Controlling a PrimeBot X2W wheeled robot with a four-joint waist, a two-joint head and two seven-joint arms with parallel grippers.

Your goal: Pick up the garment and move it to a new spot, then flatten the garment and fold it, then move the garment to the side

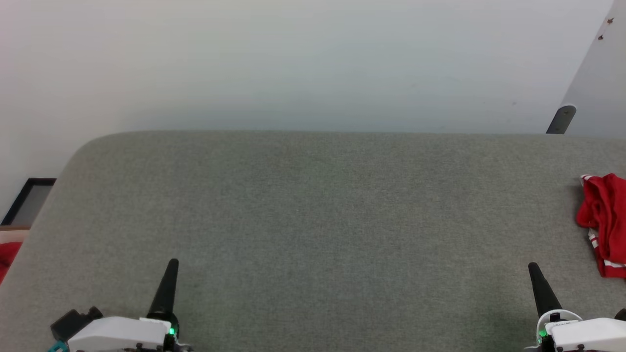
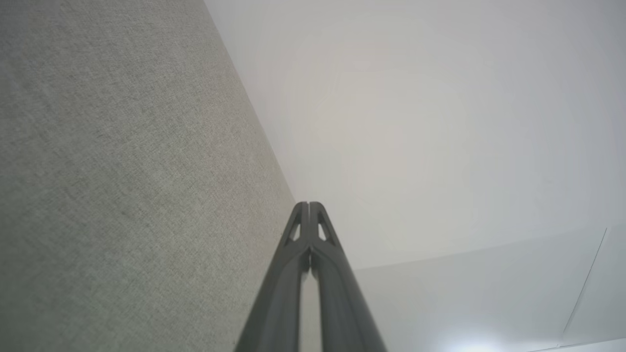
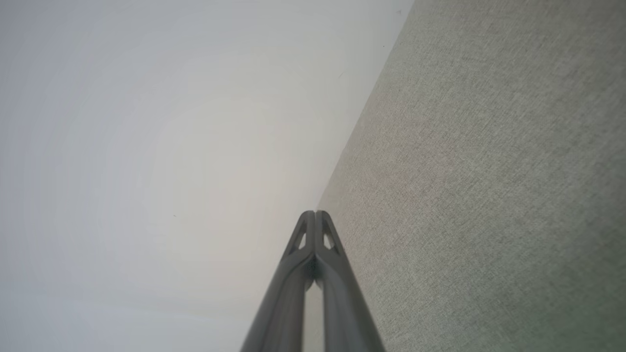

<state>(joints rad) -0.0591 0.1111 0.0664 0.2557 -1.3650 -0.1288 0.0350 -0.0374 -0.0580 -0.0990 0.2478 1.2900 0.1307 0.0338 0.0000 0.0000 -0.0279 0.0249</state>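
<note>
Left gripper (image 1: pixel 172 266) and right gripper (image 1: pixel 534 270) low and near, garment (image 1: pixel 604 220) off to the right
Both pairs of fingers are pressed together and hold nothing above the grey fabric bench (image 1: pixel 313 205). The garment lies crumpled at the bench's right edge, partly cut off by the head view, ahead and right of the right gripper: red cloth with red-striped white trim, lettering hidden. It is probably light and limp, so pinch a trimmed edge rather than the loose middle

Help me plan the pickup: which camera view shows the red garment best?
The head view: the garment lies bunched on the grey surface at the picture's right edge, partly cut off. Both wrist views look past shut fingers at grey surface and pale backdrop.
</note>
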